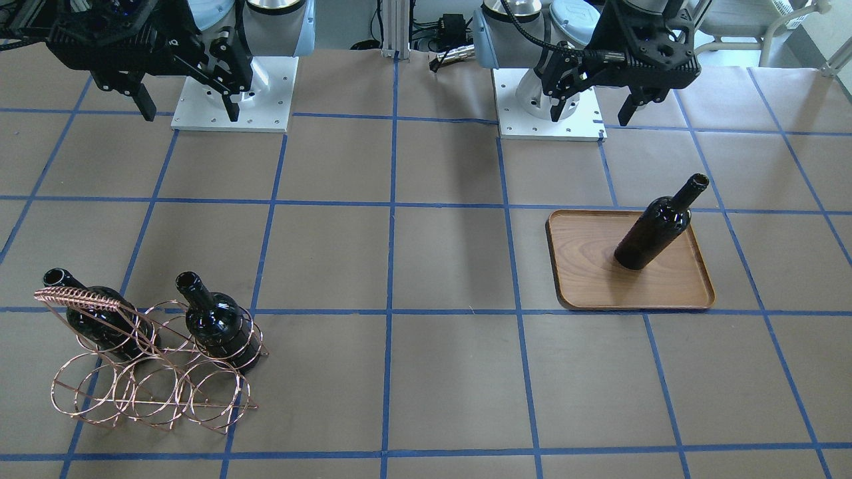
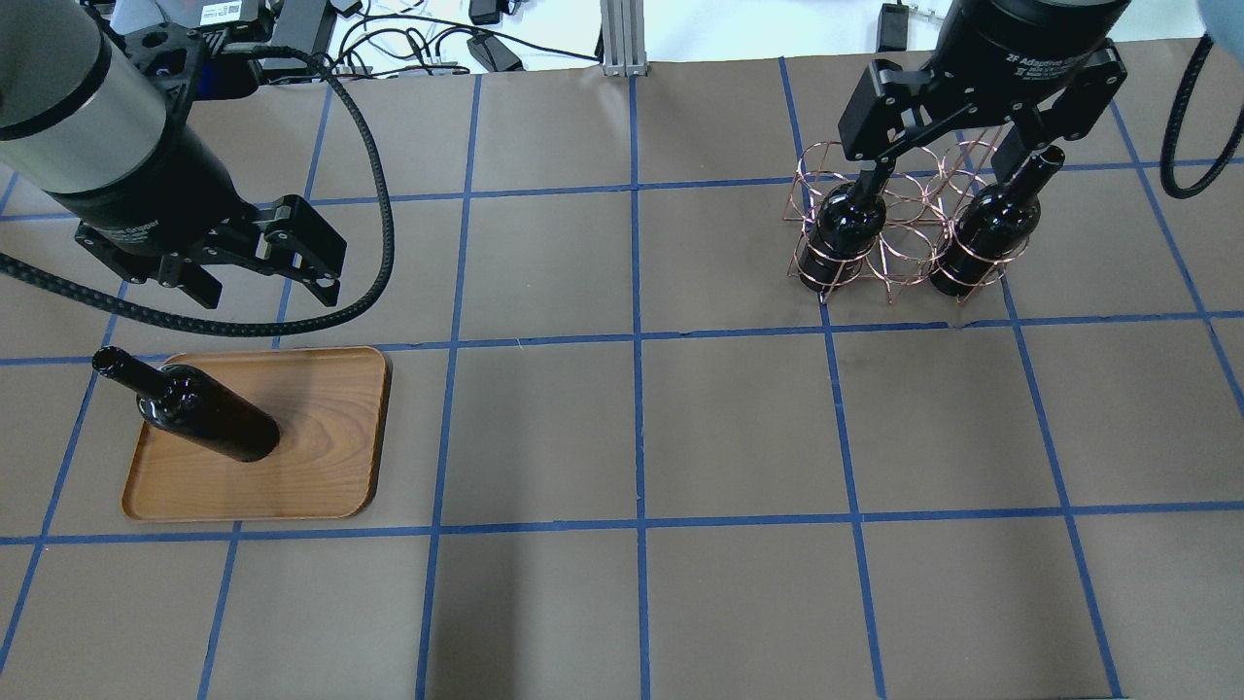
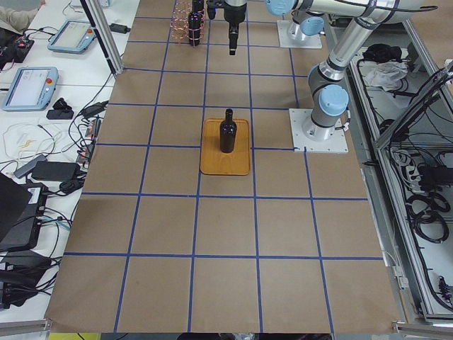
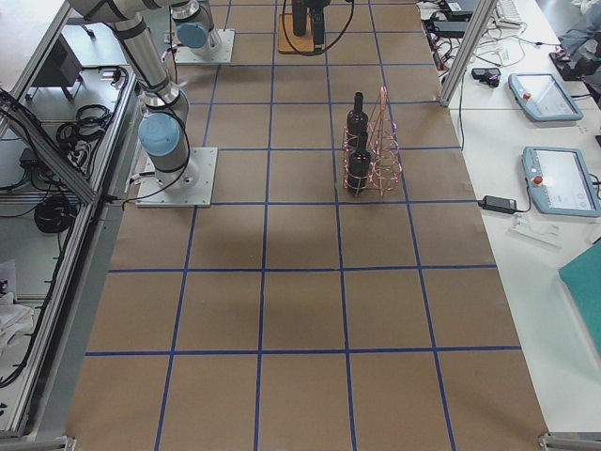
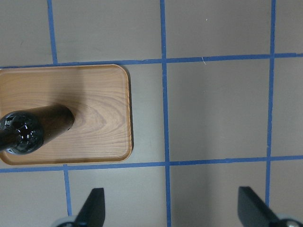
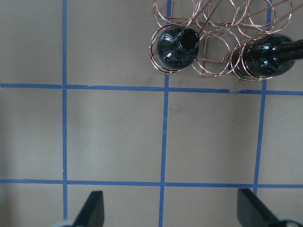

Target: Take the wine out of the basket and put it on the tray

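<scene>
One wine bottle [image 2: 209, 420] stands upright on the wooden tray [image 2: 326, 437], also seen in the front view as the bottle [image 1: 655, 226] on the tray [image 1: 586, 273]. The copper wire basket [image 2: 904, 255] holds two more bottles [image 2: 844, 228] [image 2: 986, 228]. My left gripper [image 2: 262, 287] is open and empty, raised beside the tray; its wrist view shows the bottle [image 5: 33, 130] and the tray [image 5: 104, 94]. My right gripper [image 2: 943, 170] is open and empty, high up between the basket and the right arm's base; its wrist view shows the basket [image 6: 213, 61] with both bottles [image 6: 175, 45] [image 6: 265, 59].
The table is brown paper marked with a blue tape grid [image 1: 389, 313]. The arms' white base plates [image 1: 233, 93] [image 1: 549, 106] sit at the robot's edge. Cables and a metal post [image 2: 617, 39] lie along the table edge.
</scene>
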You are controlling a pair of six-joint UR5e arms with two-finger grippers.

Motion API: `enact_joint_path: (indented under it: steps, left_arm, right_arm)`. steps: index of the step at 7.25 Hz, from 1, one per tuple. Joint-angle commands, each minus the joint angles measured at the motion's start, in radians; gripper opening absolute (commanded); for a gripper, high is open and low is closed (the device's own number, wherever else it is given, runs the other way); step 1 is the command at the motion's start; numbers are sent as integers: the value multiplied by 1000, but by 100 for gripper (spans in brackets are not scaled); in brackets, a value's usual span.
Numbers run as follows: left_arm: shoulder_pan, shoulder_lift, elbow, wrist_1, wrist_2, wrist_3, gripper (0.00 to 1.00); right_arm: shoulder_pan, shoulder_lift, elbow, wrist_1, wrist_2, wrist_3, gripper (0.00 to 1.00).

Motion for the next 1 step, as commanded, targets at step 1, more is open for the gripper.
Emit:
enact_joint_path:
  steps: [1]
  left_arm:
    - [0,1,0,-2,2,0,100]
  right_arm:
    - [0,1,0,0,-2,-1,100]
